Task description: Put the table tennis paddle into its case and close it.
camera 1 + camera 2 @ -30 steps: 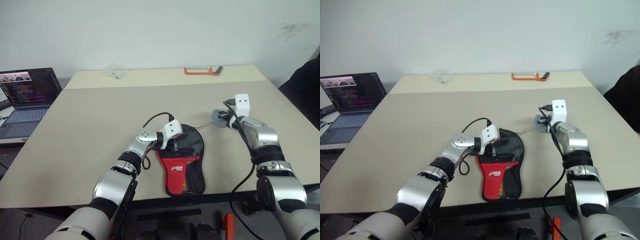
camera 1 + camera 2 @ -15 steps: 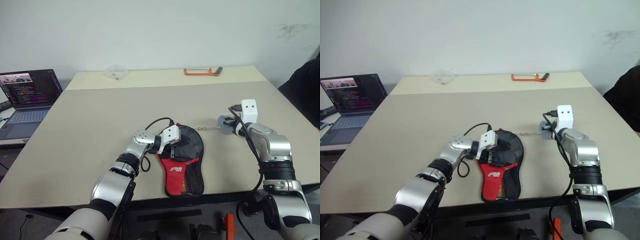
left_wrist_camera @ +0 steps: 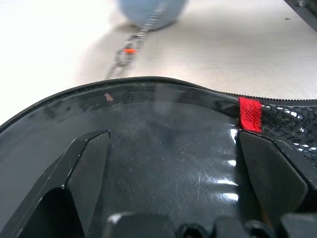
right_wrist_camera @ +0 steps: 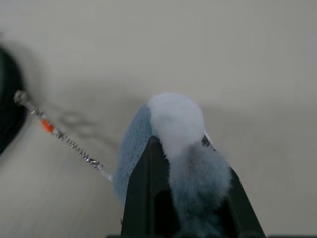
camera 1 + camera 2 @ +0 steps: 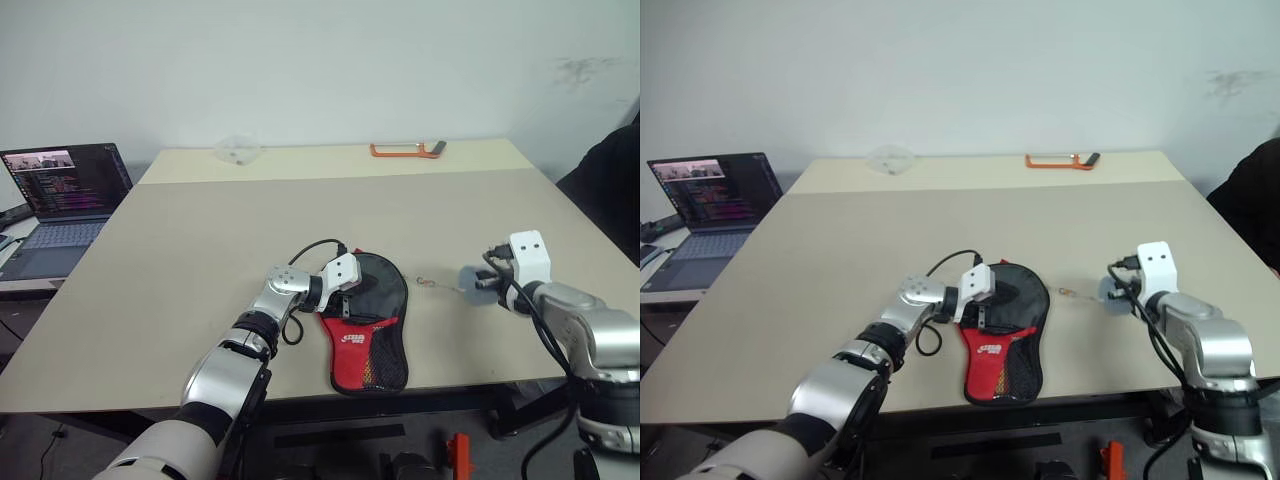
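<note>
The case (image 5: 365,335) lies flat near the table's front edge, its black rounded part away from me and its red mesh part toward me. My left gripper (image 5: 347,300) is open, with its fingers (image 3: 86,168) spread over the case's glossy black top (image 3: 163,124). A thin chain (image 5: 438,286) runs from the case's right edge to a grey-blue fluffy pompom (image 5: 476,283). My right gripper (image 4: 178,163) is shut on that pompom (image 4: 173,124), to the right of the case. The table tennis paddle is hidden.
An open laptop (image 5: 62,190) sits beside the table on the left. At the far edge lie an orange-handled tool (image 5: 405,150) and a clear plastic item (image 5: 238,150). A dark shape (image 5: 612,185) stands at the right edge.
My right gripper has pulled the pompom back toward the table's near right side, away from the case, and the chain trails after it. The left gripper stays on the case.
</note>
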{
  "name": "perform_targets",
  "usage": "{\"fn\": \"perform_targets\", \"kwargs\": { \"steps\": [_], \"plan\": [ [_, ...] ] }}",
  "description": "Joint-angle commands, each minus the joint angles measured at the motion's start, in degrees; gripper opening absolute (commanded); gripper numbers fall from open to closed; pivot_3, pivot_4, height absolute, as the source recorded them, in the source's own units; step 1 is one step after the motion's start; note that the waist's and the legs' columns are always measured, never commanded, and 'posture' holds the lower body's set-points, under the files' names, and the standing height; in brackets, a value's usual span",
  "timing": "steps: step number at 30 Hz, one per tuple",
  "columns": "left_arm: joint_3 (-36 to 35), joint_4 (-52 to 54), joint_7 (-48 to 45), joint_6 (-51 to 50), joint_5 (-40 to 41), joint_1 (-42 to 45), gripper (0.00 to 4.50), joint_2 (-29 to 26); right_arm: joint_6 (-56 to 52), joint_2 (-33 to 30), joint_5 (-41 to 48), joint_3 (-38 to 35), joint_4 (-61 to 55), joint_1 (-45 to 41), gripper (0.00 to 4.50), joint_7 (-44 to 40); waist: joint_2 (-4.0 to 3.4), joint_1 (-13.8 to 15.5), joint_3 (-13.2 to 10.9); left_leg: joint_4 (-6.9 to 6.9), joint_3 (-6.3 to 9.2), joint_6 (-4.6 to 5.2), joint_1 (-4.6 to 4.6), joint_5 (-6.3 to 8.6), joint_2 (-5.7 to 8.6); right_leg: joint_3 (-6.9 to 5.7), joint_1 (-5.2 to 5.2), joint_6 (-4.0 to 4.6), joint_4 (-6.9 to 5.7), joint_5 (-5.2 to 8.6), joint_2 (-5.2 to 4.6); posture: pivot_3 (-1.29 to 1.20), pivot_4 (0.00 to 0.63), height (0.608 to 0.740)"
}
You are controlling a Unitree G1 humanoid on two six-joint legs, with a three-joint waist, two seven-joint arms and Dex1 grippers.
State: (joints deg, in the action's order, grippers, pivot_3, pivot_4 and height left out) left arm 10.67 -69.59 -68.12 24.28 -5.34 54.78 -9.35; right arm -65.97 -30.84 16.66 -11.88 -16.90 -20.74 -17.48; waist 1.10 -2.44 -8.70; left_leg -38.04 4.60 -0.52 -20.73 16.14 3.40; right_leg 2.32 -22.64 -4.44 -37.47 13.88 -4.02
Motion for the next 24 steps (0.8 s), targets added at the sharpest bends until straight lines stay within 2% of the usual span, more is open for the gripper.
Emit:
{"fn": "perform_targets", "kwargs": {
  "steps": [1, 7, 11, 15, 20, 24],
  "plan": [
    [3.9, -3.8, -0.3, -1.8, -5.3, -3.4, 4.50, -1.3, -9.1, -1.3, 3.9, -3.8, -13.8, 3.9, 0.06, -0.9, 0.01, 0.1, 0.1, 0.00, 0.05, 0.00, 0.00, 0.00, -0.01, -0.05, 0.03, -0.02, 0.06, 0.01, 0.00, 0.00, 0.150, 0.740],
    [4.3, -3.9, 0.1, -2.0, -5.3, -3.5, 4.50, -0.2, -25.2, 0.3, 10.8, -7.1, -33.5, 10.5, 0.06, -4.0, 0.09, 0.4, 0.4, 0.07, 0.26, 0.08, 0.02, 0.06, -0.08, -0.28, 0.32, -0.03, 0.51, 0.02, 0.05, 0.00, 0.150, 0.740],
    [4.6, -4.2, 0.8, -2.4, -5.6, -3.2, 4.50, 1.1, -26.5, -1.3, 14.9, -9.3, -41.2, 18.1, 0.06, -6.6, 0.26, 0.9, 0.5, 0.09, 0.40, 0.09, 0.00, 0.08, -0.08, -0.42, 0.37, -0.13, 0.60, 0.08, 0.03, 0.00, 0.150, 0.740],
    [4.9, -4.5, 1.6, -2.6, -6.3, -2.8, 4.50, 2.4, -26.5, -4.2, 21.7, -13.5, -43.1, 24.7, 0.06, -7.0, 0.31, 1.1, 0.5, 0.08, 0.42, 0.12, -0.01, 0.11, 0.01, -0.46, 0.43, -0.22, 0.62, 0.14, -0.07, 0.00, 0.150, 0.740],
    [5.1, -5.0, 2.9, -3.0, -7.2, -2.2, 4.50, 3.7, -24.9, -9.6, 36.2, -21.9, -43.1, 34.0, 0.06, -4.5, 0.36, 2.8, 0.7, 0.08, 0.47, 0.25, -0.05, 0.20, 0.05, -0.56, 0.50, -0.36, 0.72, 0.23, -0.13, 0.00, 0.150, 0.740],
    [5.4, -5.2, 3.9, -3.2, -7.4, -1.8, 4.50, 4.5, -18.2, -13.6, 53.2, -26.8, -43.1, 43.4, 0.05, 3.2, 0.34, 3.9, 0.8, 0.08, 0.53, 0.40, -0.09, 0.42, 0.10, -0.57, 0.56, -0.47, 0.87, 0.36, -0.18, 0.00, 0.150, 0.740]
  ]
}}
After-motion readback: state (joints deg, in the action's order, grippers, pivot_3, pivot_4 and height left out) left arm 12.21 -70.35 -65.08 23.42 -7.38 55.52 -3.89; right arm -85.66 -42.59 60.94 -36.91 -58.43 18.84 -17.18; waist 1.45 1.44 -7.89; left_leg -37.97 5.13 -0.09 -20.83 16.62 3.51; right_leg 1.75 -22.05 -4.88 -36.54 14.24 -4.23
